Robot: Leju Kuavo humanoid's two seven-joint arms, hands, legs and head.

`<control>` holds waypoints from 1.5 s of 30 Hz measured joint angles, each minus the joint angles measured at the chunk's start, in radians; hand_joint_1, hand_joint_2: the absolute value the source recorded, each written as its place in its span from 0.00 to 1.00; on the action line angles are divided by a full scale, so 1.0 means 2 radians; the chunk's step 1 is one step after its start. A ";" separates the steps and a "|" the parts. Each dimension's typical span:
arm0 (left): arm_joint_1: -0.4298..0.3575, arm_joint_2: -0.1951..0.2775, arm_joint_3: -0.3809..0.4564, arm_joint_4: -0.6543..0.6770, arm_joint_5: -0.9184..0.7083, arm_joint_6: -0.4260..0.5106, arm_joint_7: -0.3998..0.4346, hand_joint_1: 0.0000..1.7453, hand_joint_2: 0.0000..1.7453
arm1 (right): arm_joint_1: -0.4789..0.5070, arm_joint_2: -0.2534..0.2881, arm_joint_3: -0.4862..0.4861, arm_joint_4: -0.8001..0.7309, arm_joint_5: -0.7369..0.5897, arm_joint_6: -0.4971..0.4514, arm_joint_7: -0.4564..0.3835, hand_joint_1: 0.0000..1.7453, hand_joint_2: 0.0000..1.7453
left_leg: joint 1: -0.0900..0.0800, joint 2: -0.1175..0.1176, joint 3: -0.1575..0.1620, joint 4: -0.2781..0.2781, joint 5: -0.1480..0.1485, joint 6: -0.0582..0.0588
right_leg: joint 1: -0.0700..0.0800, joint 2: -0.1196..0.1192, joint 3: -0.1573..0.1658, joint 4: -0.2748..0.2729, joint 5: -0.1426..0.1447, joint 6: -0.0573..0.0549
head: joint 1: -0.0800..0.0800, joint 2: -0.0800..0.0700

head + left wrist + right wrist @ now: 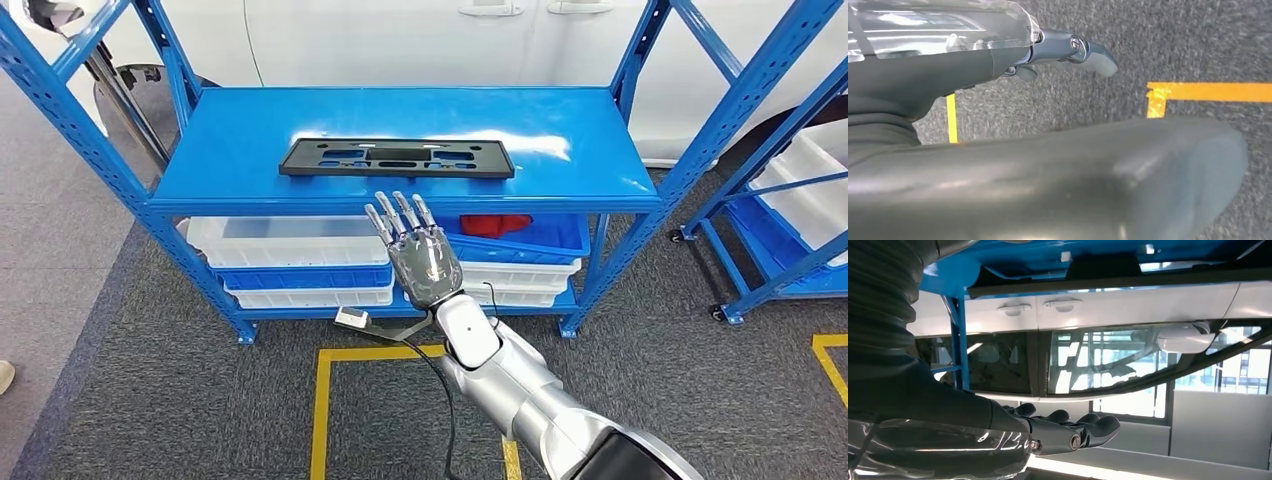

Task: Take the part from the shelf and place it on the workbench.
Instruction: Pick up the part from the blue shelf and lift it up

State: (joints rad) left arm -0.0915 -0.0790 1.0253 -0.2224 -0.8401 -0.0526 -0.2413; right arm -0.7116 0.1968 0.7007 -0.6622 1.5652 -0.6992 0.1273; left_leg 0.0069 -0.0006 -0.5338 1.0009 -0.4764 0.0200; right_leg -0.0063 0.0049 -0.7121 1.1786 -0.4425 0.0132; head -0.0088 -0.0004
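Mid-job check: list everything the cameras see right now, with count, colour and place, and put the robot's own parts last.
Flat slotted black plastic part: one, black, lying on the top shelf surface.
Blue metal shelf rack: one, blue, directly ahead.
Shallow white plastic trays: several, white, stacked on the lower level with blue ones between.
Red item: one, red, in a blue tray on the lower level; what it is cannot be told.
Second blue rack: one, blue, far right, holding white bins.
White car: one, white, behind the shelf.
Yellow floor tape: lines, yellow, on grey carpet.
Right hand: silver-grey, fingers extended, short of the part.
Left hand: grey, hanging over the floor.
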 joint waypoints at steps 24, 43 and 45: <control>-0.001 0.002 0.001 0.001 -0.001 -0.002 -0.002 0.00 0.00 | -0.003 -0.002 0.001 0.008 0.000 -0.001 -0.001 0.00 1.00 | 0.001 0.001 -0.027 -0.011 0.031 0.001 | 0.004 0.003 0.086 -0.033 -0.044 -0.002 | 0.000 0.000; -0.004 0.002 0.001 0.002 -0.006 -0.003 -0.001 0.00 0.00 | -0.001 -0.009 -0.009 0.026 0.000 0.000 0.006 0.00 1.00 | 0.003 -0.003 -0.029 0.114 -0.046 -0.023 | 0.005 0.002 0.044 -0.094 0.025 -0.026 | 0.000 0.000; -0.003 0.002 0.001 0.002 -0.007 -0.003 -0.001 0.00 0.00 | 0.002 -0.009 -0.011 0.027 0.000 0.000 0.007 0.00 1.00 | 0.003 -0.003 -0.062 0.141 -0.073 -0.024 | 0.006 0.003 0.055 -0.094 0.016 -0.026 | 0.000 0.000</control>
State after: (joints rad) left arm -0.0970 -0.0748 1.0266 -0.2186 -0.8549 -0.0581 -0.2431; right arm -0.7072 0.1782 0.6795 -0.6079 1.5656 -0.7000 0.1408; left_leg 0.0128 -0.0056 -0.6581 1.2834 -0.6221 -0.0282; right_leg 0.0051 0.0116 -0.6013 0.9908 -0.4109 -0.0397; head -0.0091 -0.0004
